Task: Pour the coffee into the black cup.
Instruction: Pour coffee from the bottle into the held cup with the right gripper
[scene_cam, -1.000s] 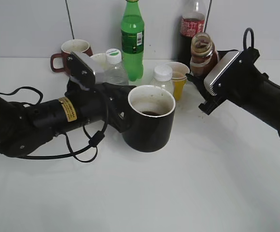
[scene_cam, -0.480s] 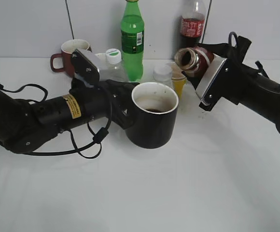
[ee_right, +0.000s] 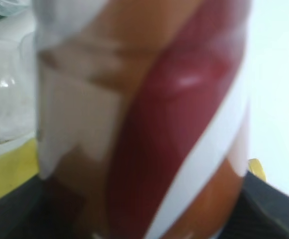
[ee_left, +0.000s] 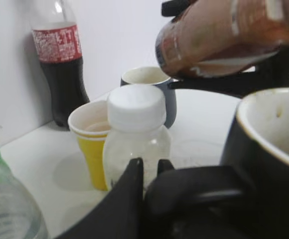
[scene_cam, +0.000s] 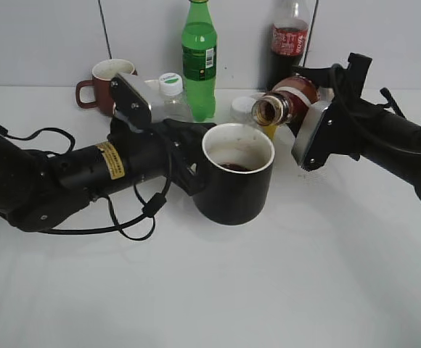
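Observation:
The black cup [scene_cam: 234, 199] is held at mid-table by my left gripper [scene_cam: 187, 172], which is shut on its handle. A little dark liquid lies at its bottom. My right gripper [scene_cam: 313, 109] is shut on the coffee bottle [scene_cam: 289, 106]. The bottle is tipped almost level, with its open mouth pointing left just above the cup's far right rim. No stream is visible. In the left wrist view the cup [ee_left: 271, 149] is at the right, the tipped bottle [ee_left: 224, 35] above it, and the gripper fingers [ee_left: 149, 172] below. The bottle's label [ee_right: 149, 119] fills the right wrist view.
Along the back wall stand a green bottle [scene_cam: 199, 58], a cola bottle [scene_cam: 289, 32], a dark-red mug [scene_cam: 107, 78], two white-capped clear bottles [scene_cam: 171, 100], a yellow paper cup [ee_left: 92, 144] and a grey mug [ee_left: 152, 82]. White tabletop lies in front.
The right gripper has tipped the bottle from upright to almost level and swung its mouth left over the cup. The left gripper has shifted the cup slightly right.

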